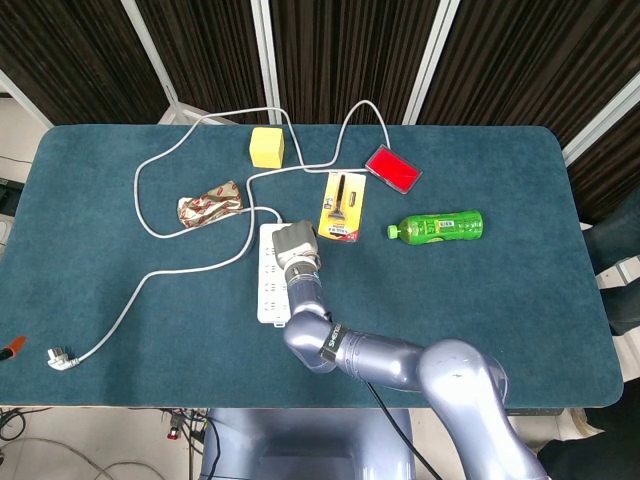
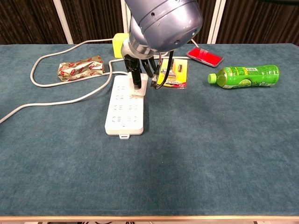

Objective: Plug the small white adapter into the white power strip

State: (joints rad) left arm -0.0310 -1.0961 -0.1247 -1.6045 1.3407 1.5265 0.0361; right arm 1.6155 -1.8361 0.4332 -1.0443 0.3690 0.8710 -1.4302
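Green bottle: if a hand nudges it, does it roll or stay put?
The bottle lies on its side, round-bodied, so it would probably roll toward or away from the robot. It looks like thin plastic, likely light. The cloth table may damp the roll.

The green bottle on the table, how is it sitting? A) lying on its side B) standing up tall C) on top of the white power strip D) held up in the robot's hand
A: the green bottle lies on its side on the table, cap pointing toward the yellow package, well apart from the white power strip and the right hand.
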